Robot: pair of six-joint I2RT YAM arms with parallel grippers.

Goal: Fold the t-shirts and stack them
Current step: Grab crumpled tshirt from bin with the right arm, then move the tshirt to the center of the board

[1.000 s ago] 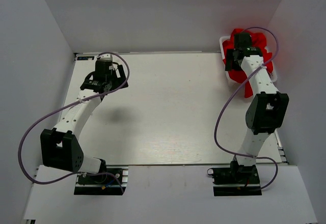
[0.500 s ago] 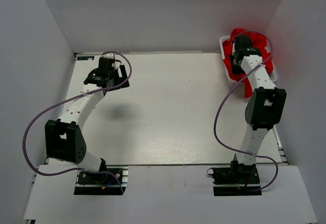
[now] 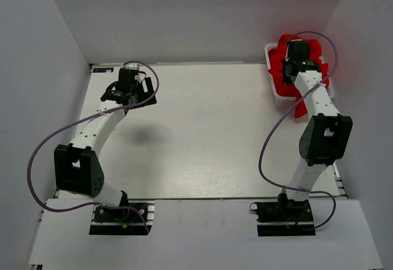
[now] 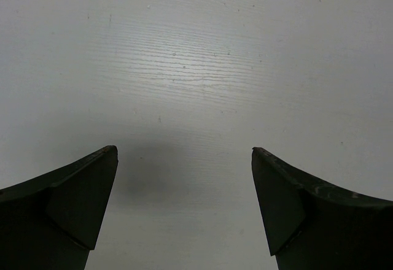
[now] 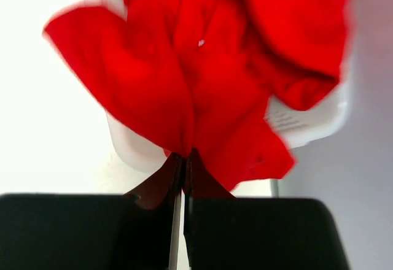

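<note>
Bright red t-shirts point(image 3: 284, 87) fill a white basket point(image 3: 269, 54) at the table's far right corner, with some cloth hanging over its near side. My right gripper point(image 3: 293, 56) is over the basket, hidden under its wrist in the top view. In the right wrist view its jaws point(image 5: 183, 157) are shut on a pinch of a red t-shirt point(image 5: 184, 92), which spreads out from the fingertips above the basket wall point(image 5: 132, 147). My left gripper point(image 4: 184, 153) is open over bare table at the far left point(image 3: 131, 84), nothing between its fingers.
White walls close in the table at the back and both sides. The basket stands against the right wall. A purple cable point(image 3: 270, 141) loops beside the right arm, and another point(image 3: 37, 159) loops beside the left arm.
My right gripper has shut on red cloth in the basket and the right arm has shifted slightly. The left arm reached a little farther and then held still, its gripper open throughout.
</note>
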